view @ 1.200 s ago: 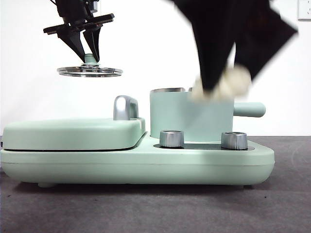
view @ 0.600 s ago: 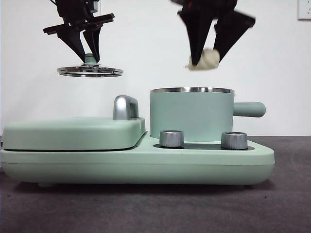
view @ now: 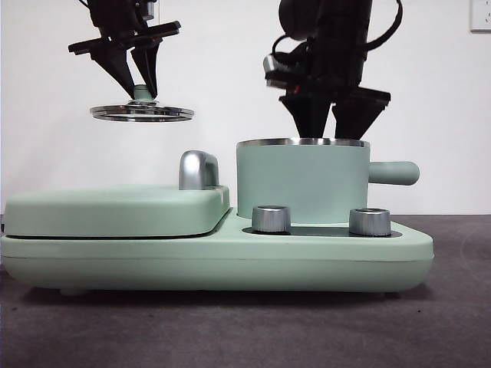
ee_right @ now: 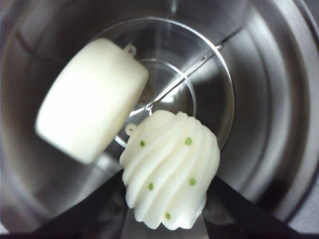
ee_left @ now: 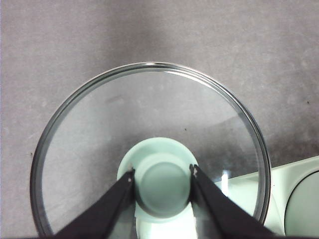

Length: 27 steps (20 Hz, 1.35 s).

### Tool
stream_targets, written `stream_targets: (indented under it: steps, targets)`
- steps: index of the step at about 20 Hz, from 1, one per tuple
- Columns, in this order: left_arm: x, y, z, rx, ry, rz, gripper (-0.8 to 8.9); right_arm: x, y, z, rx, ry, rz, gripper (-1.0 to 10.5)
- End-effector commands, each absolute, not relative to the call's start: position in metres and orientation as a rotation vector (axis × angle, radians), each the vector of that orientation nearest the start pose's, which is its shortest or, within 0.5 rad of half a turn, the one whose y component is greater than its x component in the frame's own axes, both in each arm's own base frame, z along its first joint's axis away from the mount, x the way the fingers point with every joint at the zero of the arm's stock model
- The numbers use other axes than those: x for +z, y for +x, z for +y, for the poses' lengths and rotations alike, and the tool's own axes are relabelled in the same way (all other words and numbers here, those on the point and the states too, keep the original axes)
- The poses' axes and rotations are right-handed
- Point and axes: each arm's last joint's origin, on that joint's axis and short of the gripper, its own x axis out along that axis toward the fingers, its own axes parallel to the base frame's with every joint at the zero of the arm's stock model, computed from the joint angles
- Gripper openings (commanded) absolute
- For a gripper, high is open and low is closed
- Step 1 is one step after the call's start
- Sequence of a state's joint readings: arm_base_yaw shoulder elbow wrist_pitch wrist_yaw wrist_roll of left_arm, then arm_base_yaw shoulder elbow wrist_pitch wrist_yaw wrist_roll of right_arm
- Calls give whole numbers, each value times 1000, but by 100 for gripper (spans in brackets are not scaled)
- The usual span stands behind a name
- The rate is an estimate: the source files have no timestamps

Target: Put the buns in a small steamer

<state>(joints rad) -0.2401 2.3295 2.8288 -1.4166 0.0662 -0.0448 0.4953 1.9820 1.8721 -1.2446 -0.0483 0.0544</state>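
The small steamer (view: 303,180), a mint-green pot with a steel rim, stands on the right half of the appliance. My right gripper (view: 322,129) reaches down into its mouth. In the right wrist view it (ee_right: 169,199) is shut on the ridged bun (ee_right: 169,172) with green dots, low inside the steel pot (ee_right: 279,99). The smooth bun (ee_right: 89,119) lies tilted on the pot's floor beside it. My left gripper (view: 143,90) hangs high at the left, shut on the green knob (ee_left: 162,181) of the steamer lid (view: 142,113).
A flat mint-green griddle cover (view: 115,211) with a chrome handle (view: 198,169) lies under the lifted lid. Two steel knobs (view: 271,218) (view: 370,221) sit in front of the pot. The pot's side handle (view: 395,173) sticks out to the right.
My right gripper has come down with the ridged bun from above the pot into its mouth. The left gripper and the lid have stayed where they were.
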Motion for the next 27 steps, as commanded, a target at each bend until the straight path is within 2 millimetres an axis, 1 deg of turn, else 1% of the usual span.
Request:
stream_targets:
  steps: [1,3,4,8,10,12,13,15,19,21,23,25,27]
  targets:
    - [386,434,-110,-269,39,929,15,276,356,195,432,-279,1346,199]
    - [386,434,-110,-269,40,931,15,277,358,196,437,-274,1319,201]
    - [386,434,-110,-269,40,931,16,277,358,196,438,-273,1317,225]
    - [386,434,-110,-269,40,932,15,277,359,194,431,-270,1319,395]
    - [386,434,-110,-269,40,934,15,277,360,193,431,-269,1316,428]
    - [386,434,-110,-269,40,934,15,280,359,193,431,-268,1316,428]
    - [386,434,-110,-269,40,934,15,284,358,193,431,-269,1318,428]
    - [386,434,-110,-269,40,935,15,300,356,191,430,-270,1313,428]
    - [385,433,-113,-275,43,942,15,348,347,185,389,-266,1244,428]
    - [385,431,-118,-285,49,942,15,370,333,178,390,-241,1189,428]
    - [385,430,-124,-296,54,942,15,391,313,167,397,-227,1139,428]
    - [385,428,-131,-314,63,942,15,410,283,151,403,-217,1096,428]
    - [385,424,-141,-334,74,942,15,422,248,133,408,-209,1064,428]
